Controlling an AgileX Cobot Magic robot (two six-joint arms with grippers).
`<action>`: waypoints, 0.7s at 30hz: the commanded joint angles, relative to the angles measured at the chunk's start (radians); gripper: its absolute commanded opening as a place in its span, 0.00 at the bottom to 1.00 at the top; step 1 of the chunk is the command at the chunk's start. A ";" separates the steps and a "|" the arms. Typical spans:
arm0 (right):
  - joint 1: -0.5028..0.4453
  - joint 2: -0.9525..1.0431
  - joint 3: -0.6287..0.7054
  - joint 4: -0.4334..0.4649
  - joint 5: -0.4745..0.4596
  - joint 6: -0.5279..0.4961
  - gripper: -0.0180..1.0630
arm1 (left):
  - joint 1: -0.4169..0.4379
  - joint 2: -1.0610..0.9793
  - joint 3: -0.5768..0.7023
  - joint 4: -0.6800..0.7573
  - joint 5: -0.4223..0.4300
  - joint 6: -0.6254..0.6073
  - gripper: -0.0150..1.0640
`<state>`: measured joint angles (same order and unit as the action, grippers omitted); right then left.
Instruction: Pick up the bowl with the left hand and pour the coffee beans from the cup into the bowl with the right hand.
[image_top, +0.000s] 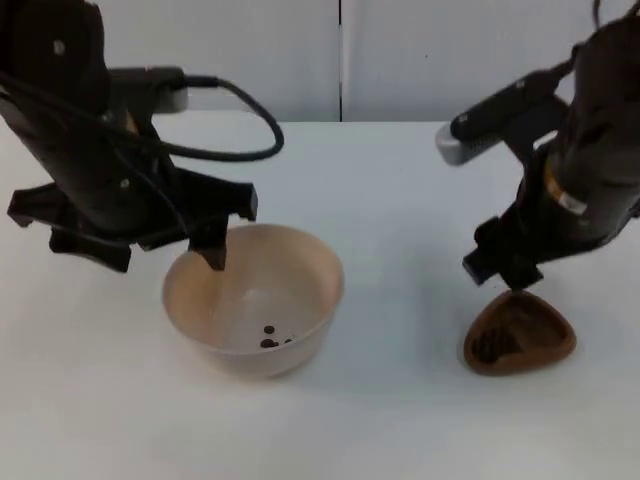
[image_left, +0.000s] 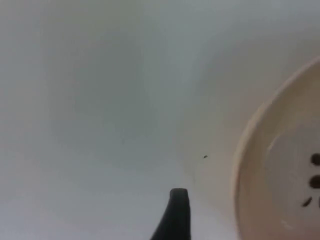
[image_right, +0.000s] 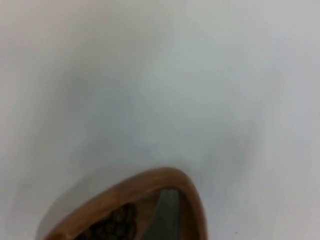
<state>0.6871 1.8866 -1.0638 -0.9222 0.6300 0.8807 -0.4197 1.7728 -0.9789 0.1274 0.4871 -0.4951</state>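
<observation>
Over the bowl (image_top: 255, 298), the left gripper (image_top: 205, 250) has one finger dipped inside the far rim, jaws spread. Right gripper (image_top: 515, 285) hovers over the cup (image_top: 518, 333), well right of the bowl.

The white table (image_top: 400, 200) carries a beige bowl (image_top: 300, 330) and, well apart, a brown cup (image_top: 520, 340).

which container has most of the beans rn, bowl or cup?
The brown cup under the right gripper: it holds a dark pile. The beige bowl has a few.
</observation>
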 joint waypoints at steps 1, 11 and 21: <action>-0.006 -0.049 0.000 0.034 0.013 -0.051 0.71 | 0.002 -0.049 -0.003 0.005 0.018 0.001 0.70; -0.006 -0.296 0.000 0.329 0.065 -0.367 0.71 | 0.002 -0.329 -0.003 -0.002 0.084 0.043 0.70; -0.006 -0.541 0.000 0.525 0.071 -0.501 0.71 | 0.002 -0.635 -0.003 -0.010 0.115 0.077 0.70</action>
<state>0.6871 1.3741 -1.0638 -0.4275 0.6920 0.4060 -0.4197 1.1750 -0.9789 0.1274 0.5836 -0.4260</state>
